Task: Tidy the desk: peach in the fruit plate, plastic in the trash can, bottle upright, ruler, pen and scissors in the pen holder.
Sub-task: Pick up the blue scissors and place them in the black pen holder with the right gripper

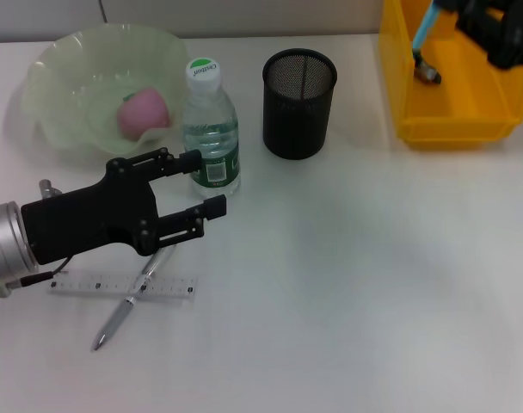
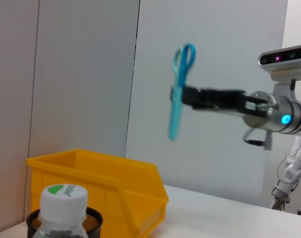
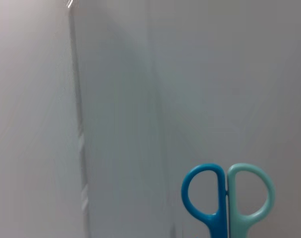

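The head view looks forward and down on the white table (image 1: 356,284) from above, with the black mesh cup (image 1: 299,103) near the middle of its far half. The left wrist view sits low, close behind the water bottle (image 2: 63,208), and faces level across the table toward the wall (image 2: 81,74); it takes in the bottle's cap, the mesh cup's rim (image 2: 93,214) and the yellow bin (image 2: 111,191) beyond the cup, all of which the head view also shows. The right wrist view faces a bare wall (image 3: 140,99), close above the handles of the blue scissors (image 3: 227,198). The left wrist view shares the scissors (image 2: 179,89), seen farther off above the bin.
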{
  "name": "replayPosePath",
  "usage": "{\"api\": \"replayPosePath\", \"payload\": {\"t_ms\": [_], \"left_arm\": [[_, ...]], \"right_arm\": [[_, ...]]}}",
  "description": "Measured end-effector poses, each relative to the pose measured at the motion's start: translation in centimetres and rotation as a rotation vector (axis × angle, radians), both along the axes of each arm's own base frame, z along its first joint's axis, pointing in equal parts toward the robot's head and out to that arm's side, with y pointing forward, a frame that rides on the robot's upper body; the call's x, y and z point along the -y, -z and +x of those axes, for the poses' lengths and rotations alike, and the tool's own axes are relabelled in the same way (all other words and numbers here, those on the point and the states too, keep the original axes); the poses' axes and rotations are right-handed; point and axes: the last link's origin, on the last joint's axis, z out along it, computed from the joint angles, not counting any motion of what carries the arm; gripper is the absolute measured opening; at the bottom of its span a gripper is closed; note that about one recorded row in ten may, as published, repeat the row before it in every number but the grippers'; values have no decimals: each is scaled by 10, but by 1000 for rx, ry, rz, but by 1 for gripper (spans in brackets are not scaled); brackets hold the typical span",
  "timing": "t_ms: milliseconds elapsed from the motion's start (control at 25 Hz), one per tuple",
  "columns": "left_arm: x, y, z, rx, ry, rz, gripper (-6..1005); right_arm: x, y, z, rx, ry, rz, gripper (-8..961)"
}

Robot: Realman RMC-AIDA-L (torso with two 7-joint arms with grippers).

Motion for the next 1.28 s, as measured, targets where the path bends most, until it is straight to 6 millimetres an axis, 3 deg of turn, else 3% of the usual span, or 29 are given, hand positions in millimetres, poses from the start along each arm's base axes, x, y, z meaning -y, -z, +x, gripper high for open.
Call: {"api": "replayPosePath", "payload": {"t_ms": [200, 560, 920, 1280], "left_arm": [[1, 2, 0, 6, -5, -8, 693], [1, 3, -1, 3, 1, -3, 693], [3, 6, -2, 6, -3, -8, 693], [1, 5, -1, 6, 0, -5, 693]], "right_arm": [[-18, 14, -4, -24, 16, 70, 244], [-52, 65, -23, 77, 62, 69, 249], [-57, 90, -31, 172, 37, 86, 254], [-53, 101, -23, 212, 58, 81, 259]]}}
